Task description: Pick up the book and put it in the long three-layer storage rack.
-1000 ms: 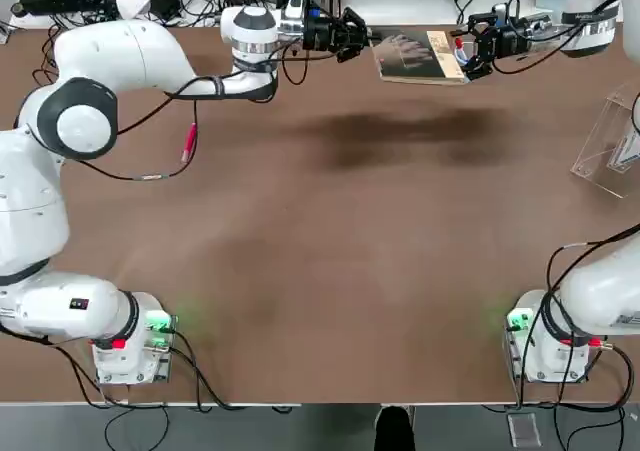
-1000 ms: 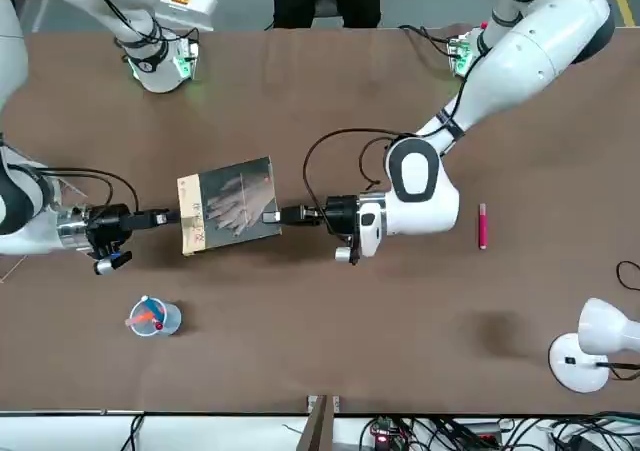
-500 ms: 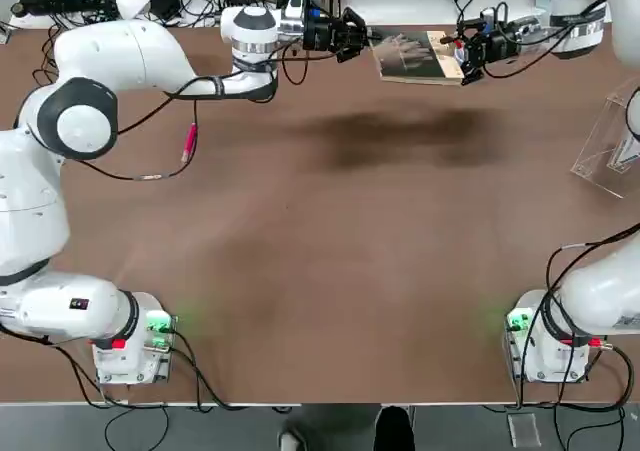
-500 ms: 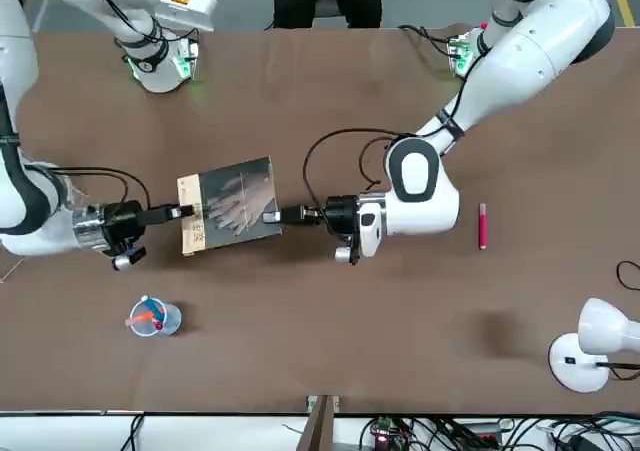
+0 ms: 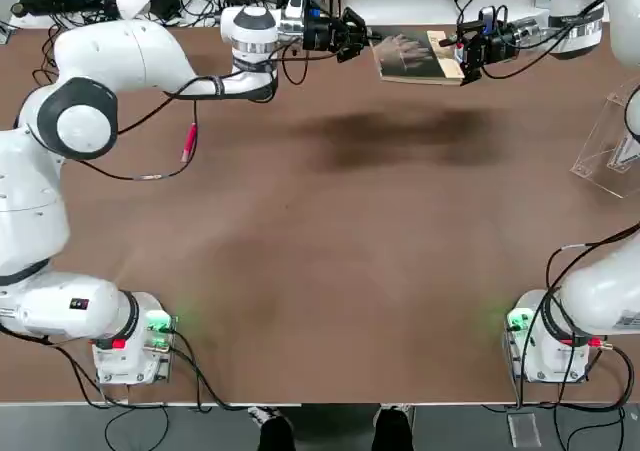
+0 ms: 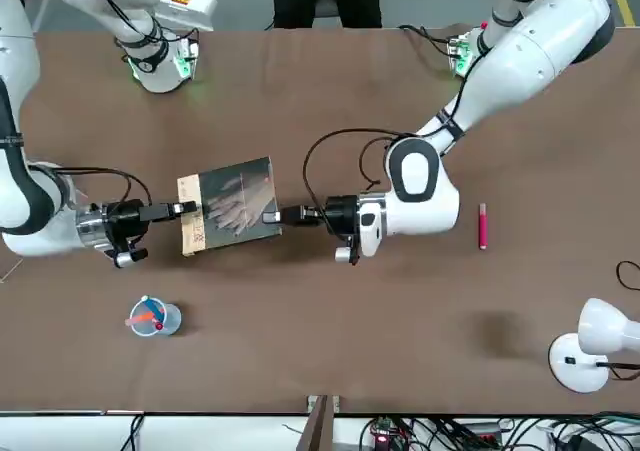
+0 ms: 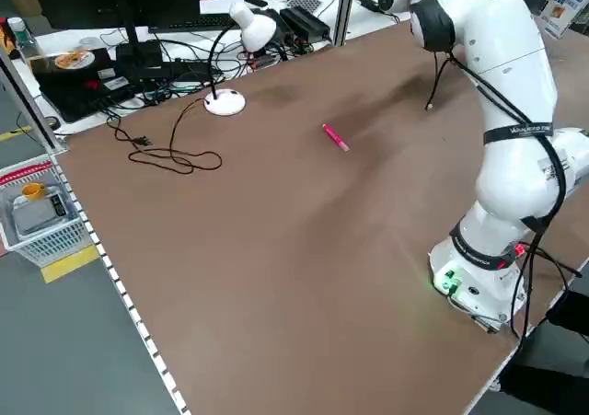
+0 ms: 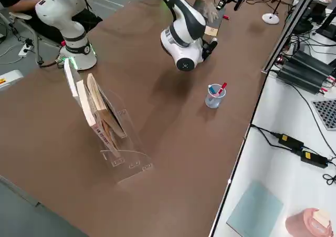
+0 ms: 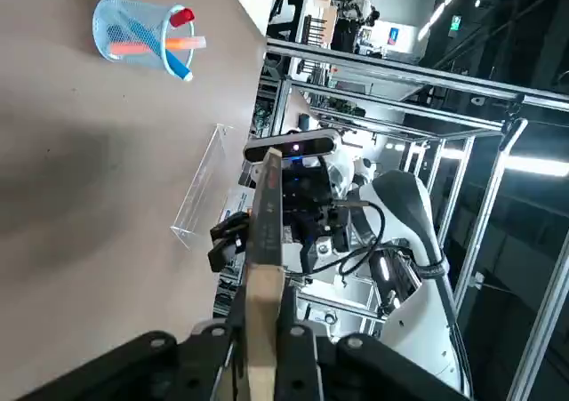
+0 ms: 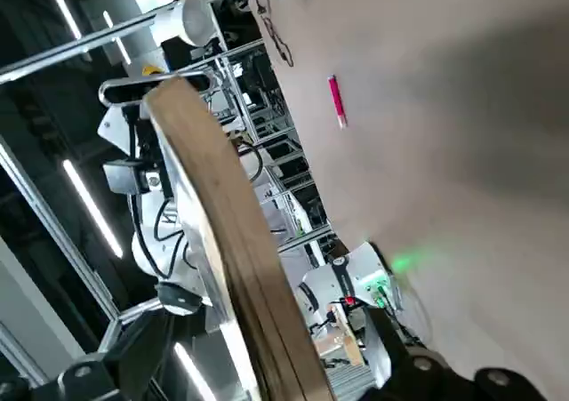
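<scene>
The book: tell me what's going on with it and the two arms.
The book is held up off the table between the two arms. The left gripper is shut on one edge of it. The right gripper is at the opposite, tan edge with its fingers open around it, not yet closed. It looks like a handover. The rack stands apart on the robot's right side, already holding a few books.
</scene>
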`<state>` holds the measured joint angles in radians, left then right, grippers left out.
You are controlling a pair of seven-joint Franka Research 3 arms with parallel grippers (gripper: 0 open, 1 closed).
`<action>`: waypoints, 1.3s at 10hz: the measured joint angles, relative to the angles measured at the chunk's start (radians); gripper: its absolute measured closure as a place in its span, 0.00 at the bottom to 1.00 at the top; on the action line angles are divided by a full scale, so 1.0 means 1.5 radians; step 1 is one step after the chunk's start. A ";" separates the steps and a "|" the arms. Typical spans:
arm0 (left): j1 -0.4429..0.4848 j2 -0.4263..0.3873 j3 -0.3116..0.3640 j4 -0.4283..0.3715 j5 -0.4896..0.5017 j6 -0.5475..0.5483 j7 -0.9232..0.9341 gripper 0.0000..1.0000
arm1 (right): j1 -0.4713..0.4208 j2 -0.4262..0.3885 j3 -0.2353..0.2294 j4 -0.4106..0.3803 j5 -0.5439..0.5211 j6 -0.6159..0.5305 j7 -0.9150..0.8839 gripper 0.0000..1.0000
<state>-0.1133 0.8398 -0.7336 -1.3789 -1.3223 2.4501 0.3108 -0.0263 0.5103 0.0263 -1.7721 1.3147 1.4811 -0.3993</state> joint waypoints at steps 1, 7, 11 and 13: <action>0.000 0.000 0.000 0.000 0.000 0.000 0.000 1.00 | 0.000 0.000 0.000 -0.001 0.000 -0.005 -0.008 0.00; 0.000 0.000 0.000 0.000 0.000 0.000 0.000 1.00 | 0.000 0.001 0.008 -0.030 0.011 -0.015 -0.014 0.02; 0.000 0.000 0.000 0.000 0.000 0.000 0.000 1.00 | 0.000 0.001 0.013 -0.034 0.012 -0.015 -0.013 0.28; 0.000 0.000 0.000 0.000 0.000 0.000 0.000 1.00 | -0.001 0.001 0.017 -0.040 0.023 -0.016 -0.001 0.36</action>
<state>-0.1134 0.8399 -0.7333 -1.3786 -1.3223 2.4501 0.3103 -0.0271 0.5124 0.0511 -1.8315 1.3493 1.4573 -0.4006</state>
